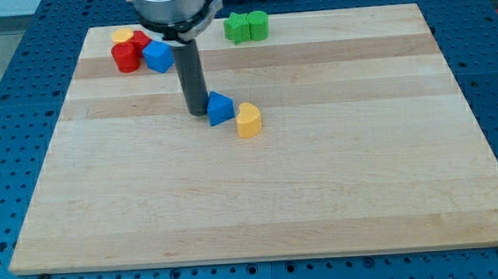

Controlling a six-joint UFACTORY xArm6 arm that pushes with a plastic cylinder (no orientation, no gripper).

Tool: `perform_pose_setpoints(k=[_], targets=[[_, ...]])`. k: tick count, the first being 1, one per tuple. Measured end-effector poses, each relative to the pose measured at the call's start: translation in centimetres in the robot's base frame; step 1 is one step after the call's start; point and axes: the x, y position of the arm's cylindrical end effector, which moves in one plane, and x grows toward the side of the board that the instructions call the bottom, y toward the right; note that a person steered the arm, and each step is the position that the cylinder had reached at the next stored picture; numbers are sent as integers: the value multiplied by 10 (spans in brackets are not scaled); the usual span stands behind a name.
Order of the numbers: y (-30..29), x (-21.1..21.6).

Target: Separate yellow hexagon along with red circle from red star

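Observation:
A yellow hexagon [122,34], a red circle [126,58] and a red star [140,41] huddle together at the board's top left, touching one another. A blue block [158,56] sits against their right side. My tip [196,113] rests on the board below and to the right of this cluster, just left of a blue triangle [220,108] and touching or nearly touching it. The rod stands apart from the red and yellow blocks.
A yellow heart [249,120] lies right of and below the blue triangle. Two green blocks [237,26] [258,24] sit side by side near the board's top edge. The wooden board [320,195] lies on a blue perforated table.

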Motion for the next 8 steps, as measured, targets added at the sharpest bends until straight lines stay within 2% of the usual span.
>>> perform_pose_setpoints(k=[1, 2, 4, 5, 6, 7, 8], targets=[[9, 0], [-21, -16], [-177, -64], [-224, -75], [-224, -108], [-206, -163], [-176, -199]])
